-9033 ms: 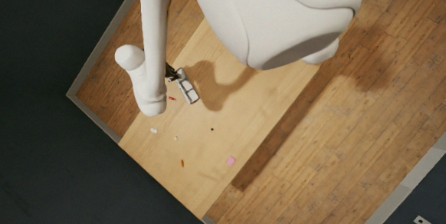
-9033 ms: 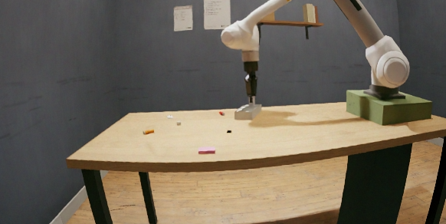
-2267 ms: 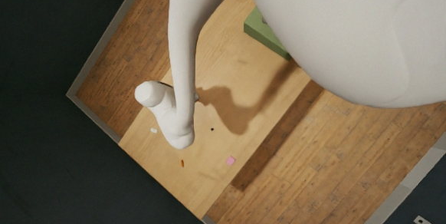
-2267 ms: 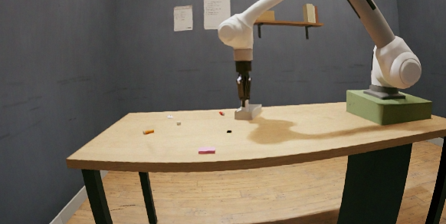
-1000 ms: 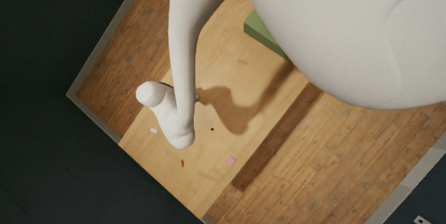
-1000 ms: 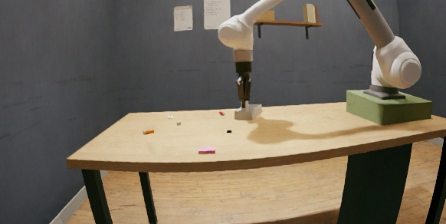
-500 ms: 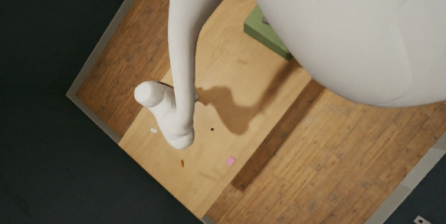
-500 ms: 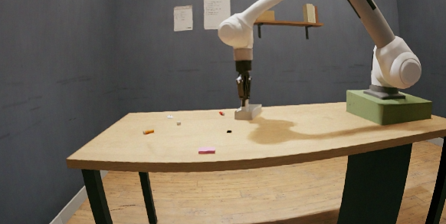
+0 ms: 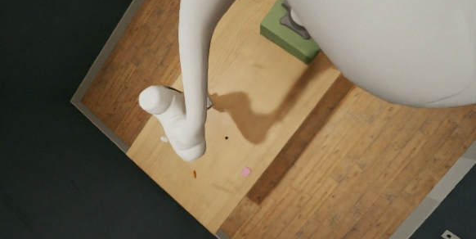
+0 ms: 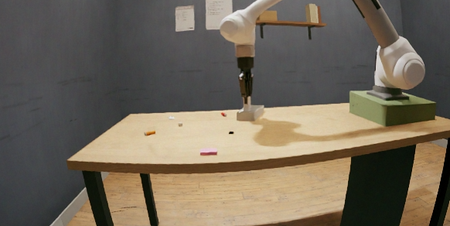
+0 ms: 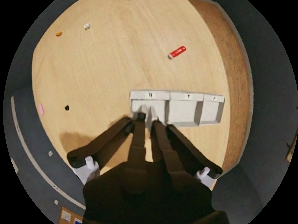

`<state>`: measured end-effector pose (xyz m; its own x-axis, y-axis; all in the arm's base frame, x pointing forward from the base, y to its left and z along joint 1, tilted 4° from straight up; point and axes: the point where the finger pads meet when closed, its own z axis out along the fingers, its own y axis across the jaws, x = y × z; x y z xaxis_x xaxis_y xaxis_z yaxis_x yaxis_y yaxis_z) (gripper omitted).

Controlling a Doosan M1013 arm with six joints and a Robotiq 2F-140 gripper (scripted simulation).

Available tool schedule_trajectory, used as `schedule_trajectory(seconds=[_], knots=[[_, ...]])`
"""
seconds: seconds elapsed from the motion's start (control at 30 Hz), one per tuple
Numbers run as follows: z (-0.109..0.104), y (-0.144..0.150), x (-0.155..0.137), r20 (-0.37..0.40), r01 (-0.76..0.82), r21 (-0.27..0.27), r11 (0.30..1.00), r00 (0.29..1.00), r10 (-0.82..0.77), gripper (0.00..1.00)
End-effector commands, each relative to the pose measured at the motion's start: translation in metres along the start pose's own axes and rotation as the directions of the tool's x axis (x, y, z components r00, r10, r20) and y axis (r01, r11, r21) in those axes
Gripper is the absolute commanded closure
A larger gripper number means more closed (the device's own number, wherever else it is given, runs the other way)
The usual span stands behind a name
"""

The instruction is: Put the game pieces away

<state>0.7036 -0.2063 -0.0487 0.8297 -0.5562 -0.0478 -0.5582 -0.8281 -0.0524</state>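
My gripper (image 10: 247,107) (image 11: 147,111) is shut, fingertips pointing down into the leftmost compartment of the grey bin row (image 10: 250,116) (image 11: 185,95). I see nothing between the tips, though their ends are partly hidden. The compartment labels are too blurred to read surely. A small pale cube (image 10: 180,124) (image 11: 87,26), perhaps a die, and a small black piece (image 9: 226,137) (image 10: 231,132) (image 11: 67,108) lie on the table. A small white object (image 9: 163,138) (image 10: 172,118) lies farther back; its kind is unclear.
A red object (image 10: 223,114) (image 11: 177,52) lies near the bins. An orange object (image 9: 195,173) (image 10: 150,132) (image 11: 59,34) lies toward the far end. A pink block (image 9: 246,171) (image 10: 209,152) (image 11: 41,109) is near the front edge. The arm stands on a green base (image 9: 286,42) (image 10: 410,108).
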Motion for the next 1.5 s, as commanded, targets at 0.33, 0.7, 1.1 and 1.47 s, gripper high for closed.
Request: schedule_trajectory(seconds=[0.33,0.7,1.1,1.47], knots=[[-0.029,0.0,0.001,-0.001,0.0,0.001,1.0,1.0,0.0,0.85],[-0.104,0.0,0.0,-0.001,0.0,0.001,1.0,1.0,0.0,0.85],[-0.147,0.0,0.0,-0.001,0.0,0.001,1.0,1.0,0.0,0.85],[-0.125,-0.023,0.068,-0.001,-0.375,0.004,0.927,0.927,0.375,0.68]])
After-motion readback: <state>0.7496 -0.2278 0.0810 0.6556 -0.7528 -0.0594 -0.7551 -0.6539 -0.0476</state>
